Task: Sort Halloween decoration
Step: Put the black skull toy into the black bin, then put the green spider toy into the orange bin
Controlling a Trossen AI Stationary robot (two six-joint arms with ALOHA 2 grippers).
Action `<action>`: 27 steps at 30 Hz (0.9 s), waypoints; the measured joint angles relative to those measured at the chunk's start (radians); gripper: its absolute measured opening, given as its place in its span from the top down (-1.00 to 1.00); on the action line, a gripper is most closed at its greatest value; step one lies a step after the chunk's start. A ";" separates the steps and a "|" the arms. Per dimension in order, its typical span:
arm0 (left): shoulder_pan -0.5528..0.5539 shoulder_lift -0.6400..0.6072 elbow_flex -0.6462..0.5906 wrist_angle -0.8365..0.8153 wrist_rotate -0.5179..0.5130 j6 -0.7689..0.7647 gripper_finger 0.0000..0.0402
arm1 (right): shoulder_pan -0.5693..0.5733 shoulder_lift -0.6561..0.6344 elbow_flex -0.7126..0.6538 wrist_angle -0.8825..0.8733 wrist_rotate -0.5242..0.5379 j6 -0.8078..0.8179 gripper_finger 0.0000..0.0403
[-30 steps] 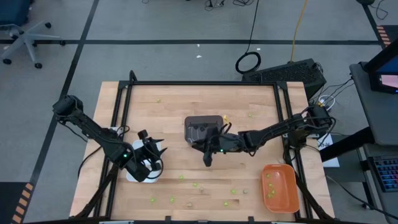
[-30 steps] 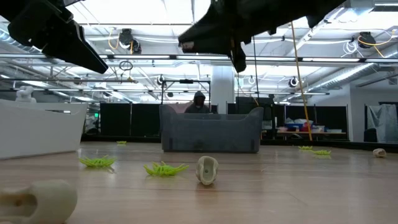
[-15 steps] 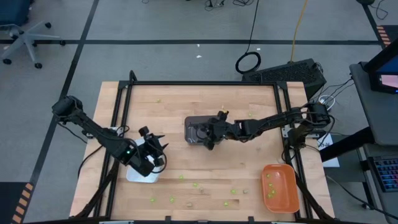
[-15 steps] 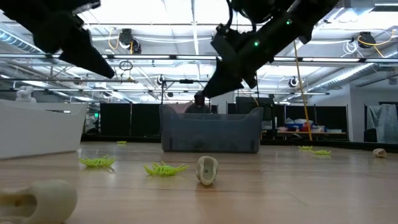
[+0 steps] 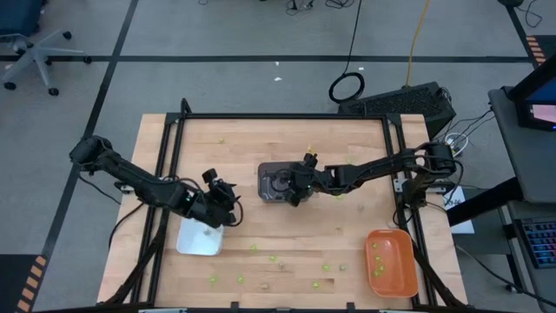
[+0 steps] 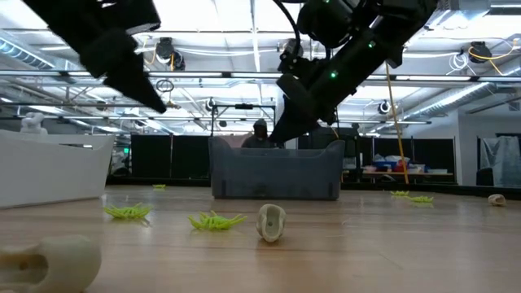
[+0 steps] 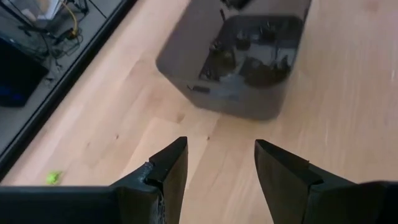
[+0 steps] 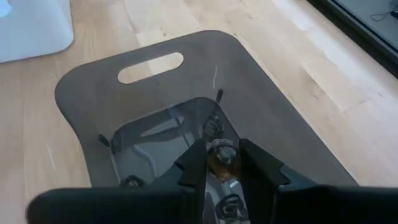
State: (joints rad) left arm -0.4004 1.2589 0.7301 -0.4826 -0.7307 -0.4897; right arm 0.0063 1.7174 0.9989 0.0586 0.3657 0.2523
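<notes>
Right gripper (image 8: 222,163) over the dark grey tray (image 8: 93,93), pinching a brown trinket (image 8: 219,154), long axis along the fingers, pointing into tray.

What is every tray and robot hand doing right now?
Dark grey tray: upright, dark trinkets inside.
White tray: upright, contents unclear.
Orange tray: green trinkets inside.
Right end effector: over the grey tray, gripping an amber-brown trinket.
Left end effector: open, empty, above the table.

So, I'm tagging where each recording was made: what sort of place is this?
Probably a robotics lab or open workshop: a wooden table in a black frame, cables on the grey floor, an office chair, and strip-lit ceilings over rows of workstations.
</notes>
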 joint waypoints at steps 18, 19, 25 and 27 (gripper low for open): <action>0.392 -0.228 0.059 -0.127 0.071 0.156 0.09 | 0.012 0.006 0.000 0.051 -0.001 -0.186 0.21; 0.442 -0.229 0.059 -0.117 0.106 0.178 0.09 | 0.012 0.006 0.000 0.055 -0.001 -0.203 0.22; 0.764 -0.198 0.059 -0.119 0.361 0.313 0.09 | 0.011 0.006 0.000 0.101 -0.001 -0.262 0.23; 0.858 -0.173 0.059 -0.116 0.464 0.355 0.09 | 0.011 0.006 0.000 0.110 -0.001 -0.275 0.23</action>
State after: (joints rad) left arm 0.4575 1.0858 0.7891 -0.5982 -0.2666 -0.1342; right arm 0.0177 1.7229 0.9989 0.1689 0.3643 -0.0231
